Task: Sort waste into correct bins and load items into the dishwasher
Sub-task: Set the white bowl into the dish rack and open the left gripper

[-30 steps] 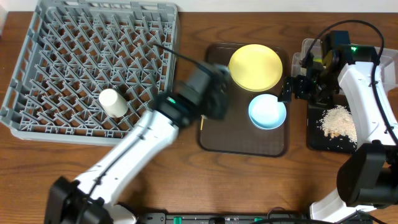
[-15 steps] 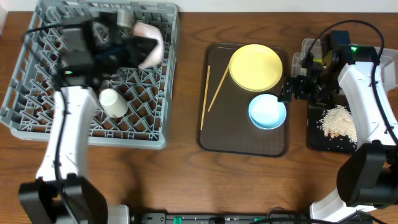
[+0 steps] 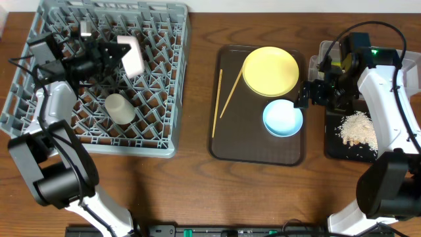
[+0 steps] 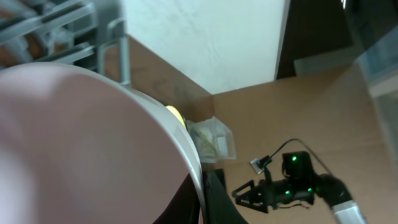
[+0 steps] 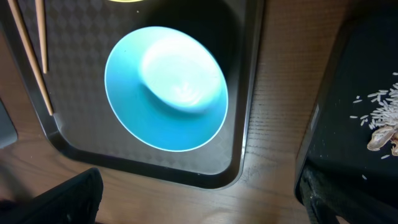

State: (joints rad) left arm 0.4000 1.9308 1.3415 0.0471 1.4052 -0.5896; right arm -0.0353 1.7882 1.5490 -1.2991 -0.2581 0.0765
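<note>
My left gripper (image 3: pixel 117 56) is shut on the rim of the white bowl (image 3: pixel 133 55) and holds it tilted over the far part of the grey dish rack (image 3: pixel 168 79). In the left wrist view the bowl (image 4: pixel 81 143) fills the lower left of the frame, with the fingers (image 4: pixel 202 199) pinching its edge. A small white cup (image 3: pixel 120 108) lies in the rack. The yellow plate (image 3: pixel 270 71), light blue bowl (image 3: pixel 283 118) and two chopsticks (image 3: pixel 227 92) sit on the brown tray (image 3: pixel 256 153). My right gripper (image 3: pixel 308 92) is open and empty, above the gap between that tray and the black tray (image 3: pixel 332 145). The wrapper and paper are not visible.
Rice crumbs (image 3: pixel 357 128) lie on the black tray. The clear tub (image 3: pixel 327 51) stands at the back right, mostly behind my right arm. The right wrist view shows the blue bowl (image 5: pixel 166 87), chopsticks (image 5: pixel 30 62) and bare wood (image 5: pixel 273 124) between the trays.
My left arm has swung from the brown tray to the rack's far left, carrying the white bowl over the rack. The chopsticks are uncovered. The right arm has not moved.
</note>
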